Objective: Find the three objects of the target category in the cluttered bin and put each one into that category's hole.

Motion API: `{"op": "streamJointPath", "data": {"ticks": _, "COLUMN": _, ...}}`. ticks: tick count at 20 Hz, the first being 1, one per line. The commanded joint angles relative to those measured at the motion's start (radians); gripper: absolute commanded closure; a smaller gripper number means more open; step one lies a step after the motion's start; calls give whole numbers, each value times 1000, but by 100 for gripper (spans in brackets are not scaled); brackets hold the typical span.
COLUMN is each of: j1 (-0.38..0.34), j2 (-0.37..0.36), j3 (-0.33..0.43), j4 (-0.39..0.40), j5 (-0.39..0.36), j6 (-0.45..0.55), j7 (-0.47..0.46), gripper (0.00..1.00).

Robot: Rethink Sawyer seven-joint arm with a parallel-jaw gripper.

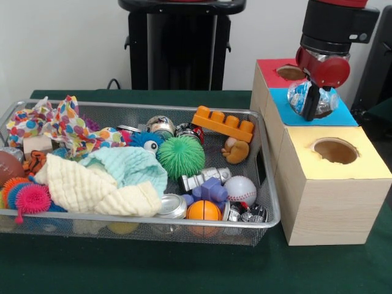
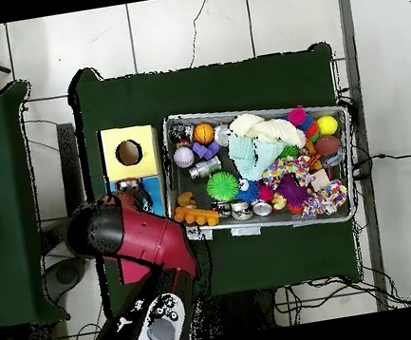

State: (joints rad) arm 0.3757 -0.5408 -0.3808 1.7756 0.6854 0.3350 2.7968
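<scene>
My gripper [image 1: 313, 114] is shut on a crushed clear plastic bottle [image 1: 298, 97] with blue print. It holds the bottle just above the blue-topped box [image 1: 346, 115], in the middle of the row of boxes. In the overhead view the red arm [image 2: 133, 235] covers the gripper and the bottle. The silver wire-mesh bin [image 1: 274, 196] lies left of the boxes, full of toys and cloths, and also shows in the overhead view [image 2: 257, 228]. I see no other clear bottle in the bin; cloths hide much of it.
A red-topped box [image 1: 268, 66] with a hole stands behind the blue one, and a yellow-topped box [image 1: 367, 165] with a round hole stands in front. In the bin lie metal cans [image 1: 171, 207], a white baseball [image 1: 240, 190], a green spiky ball [image 1: 181, 157] and an orange brick [image 1: 223, 123].
</scene>
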Motion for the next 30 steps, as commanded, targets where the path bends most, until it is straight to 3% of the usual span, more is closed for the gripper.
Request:
{"op": "streamJointPath", "data": {"ticks": 1, "j1": -7, "j2": 46, "j3": 24, "j4": -6, "j5": -23, "j6": 99, "j7": 157, "gripper": 100}}
{"op": "streamJointPath", "data": {"ticks": 4, "j1": 4, "j2": 29, "j3": -21, "j4": -34, "j5": -51, "j6": 180, "j7": 155, "gripper": 100}}
{"op": "streamJointPath", "data": {"ticks": 8, "j1": 23, "j2": -26, "j3": -111, "j4": -113, "j5": -115, "j6": 377, "j7": 168, "gripper": 100}}
{"op": "streamJointPath", "data": {"ticks": 13, "j1": 15, "j2": -65, "j3": -170, "j4": -215, "j5": -179, "j6": 581, "j7": 177, "gripper": 100}}
{"op": "streamJointPath", "data": {"ticks": 21, "j1": -9, "j2": -89, "j3": -192, "j4": -273, "j5": -216, "j6": 719, "j7": 174, "gripper": 100}}
{"op": "streamJointPath", "data": {"ticks": 30, "j1": 11, "j2": -86, "j3": -111, "j4": -91, "j5": -123, "j6": 465, "j7": 181, "gripper": 100}}
